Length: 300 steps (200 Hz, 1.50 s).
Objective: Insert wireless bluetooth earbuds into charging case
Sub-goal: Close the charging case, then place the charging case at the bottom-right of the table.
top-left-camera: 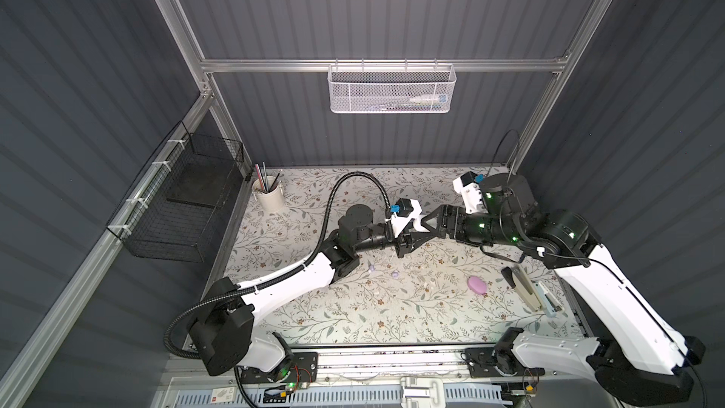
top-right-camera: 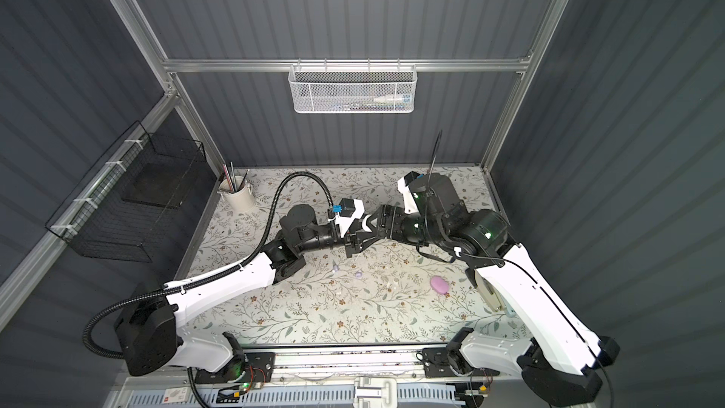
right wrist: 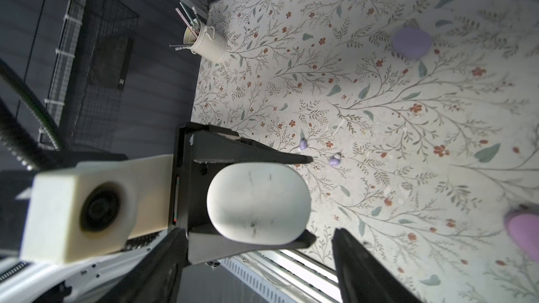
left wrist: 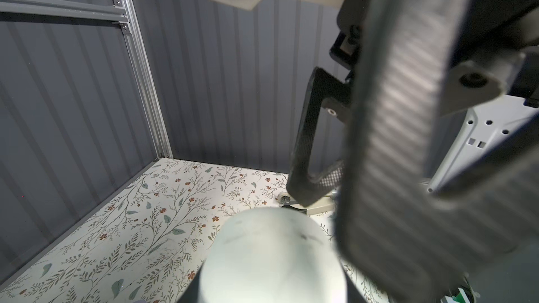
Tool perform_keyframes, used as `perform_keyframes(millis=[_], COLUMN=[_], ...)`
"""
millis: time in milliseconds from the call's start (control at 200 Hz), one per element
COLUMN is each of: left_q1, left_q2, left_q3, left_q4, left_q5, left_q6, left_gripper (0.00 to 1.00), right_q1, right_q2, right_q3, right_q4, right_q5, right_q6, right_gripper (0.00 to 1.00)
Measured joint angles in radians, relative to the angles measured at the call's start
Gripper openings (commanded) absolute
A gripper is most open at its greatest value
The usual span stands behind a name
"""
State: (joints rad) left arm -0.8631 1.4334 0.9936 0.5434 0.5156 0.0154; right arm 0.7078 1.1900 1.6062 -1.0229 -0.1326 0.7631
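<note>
- My bench [top-left-camera: 353, 319] wears a pale covering printed with leafy twigs and small flowers.
- In the far corner on my left stands a cream cup [top-left-camera: 270, 198], upright, with pens in it.
- Near the middle lie a lavender earbud [top-left-camera: 371, 267] and a second lavender earbud [top-left-camera: 395, 273], close but apart.
- Toward my right lies a pink oval case [top-left-camera: 477, 285].
- By the right edge, a beige stapler [top-left-camera: 525, 288] and a pale blue stapler [top-left-camera: 547, 302] lie side by side.
- A blurred lavender oval case [right wrist: 411, 42] lies well apart from the earbuds.
</note>
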Motion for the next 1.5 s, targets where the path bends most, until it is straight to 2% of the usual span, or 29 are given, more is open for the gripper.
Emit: perform_keyframes(millis=[155, 205, 265, 350, 475, 505, 545, 625, 655, 680, 876, 1076, 1251, 1501], left_q1=[0.001, 0.001, 0.001, 0.001, 0.001, 0.001, 0.001, 0.001, 0.001, 0.001, 0.01, 0.061, 0.122, 0.138], left_q2=[0.0, 0.0, 0.0, 0.0, 0.0, 0.0, 0.0, -0.001, -0.003, -0.006, -0.125, -0.254, -0.276, -0.275], left_q3=[0.0, 0.0, 0.0, 0.0, 0.0, 0.0, 0.0, 0.0, 0.0, 0.0, -0.095, -0.205, -0.222, -0.222], left_q4=[0.0, 0.0, 0.0, -0.001, -0.005, -0.005, -0.005, -0.006, -0.01, -0.018, -0.1, -0.224, -0.302, -0.323], left_q5=[0.002, 0.005, 0.008, 0.009, 0.009, 0.009, 0.01, 0.007, 0.003, 0.0, -0.089, -0.238, -0.303, -0.319], left_q6=[0.0, 0.0, 0.0, 0.0, -0.002, -0.003, -0.003, 0.001, 0.0, -0.001, 0.009, 0.012, 0.011, 0.007], left_gripper=[0.19, 0.19, 0.19, 0.19, 0.24, 0.28, 0.39, 0.75, 0.94, 0.99, 1.0, 1.0, 1.0, 1.0], right_q1=[0.0, 0.0, 0.0, 0.0, 0.003, 0.003, 0.003, 0.002, 0.002, 0.001, -0.053, -0.086, -0.093, -0.093], right_q2=[0.055, 0.066, 0.075, 0.082, 0.082, 0.081, 0.08, 0.073, 0.067, 0.06, -0.06, -0.181, -0.183, -0.117], right_q3=[0.0, 0.0, 0.0, 0.001, 0.004, 0.004, 0.004, -0.007, -0.016, -0.025, -0.217, -0.579, -0.835, -1.018], right_q4=[0.005, 0.007, 0.013, 0.021, 0.029, 0.029, 0.027, 0.032, 0.032, 0.032, 0.053, 0.126, 0.207, 0.354], right_q5=[0.0, -0.002, -0.002, -0.006, -0.016, -0.017, -0.018, -0.013, -0.007, -0.001, 0.057, 0.104, 0.137, 0.184], right_q6=[-0.018, -0.024, -0.031, -0.042, -0.043, -0.042, -0.044, -0.039, -0.038, -0.037, -0.023, 0.018, 0.058, 0.093], right_gripper=[0.89, 0.87, 0.82, 0.67, 0.56, 0.55, 0.54, 0.52, 0.52, 0.52, 0.52, 0.51, 0.51, 0.51])
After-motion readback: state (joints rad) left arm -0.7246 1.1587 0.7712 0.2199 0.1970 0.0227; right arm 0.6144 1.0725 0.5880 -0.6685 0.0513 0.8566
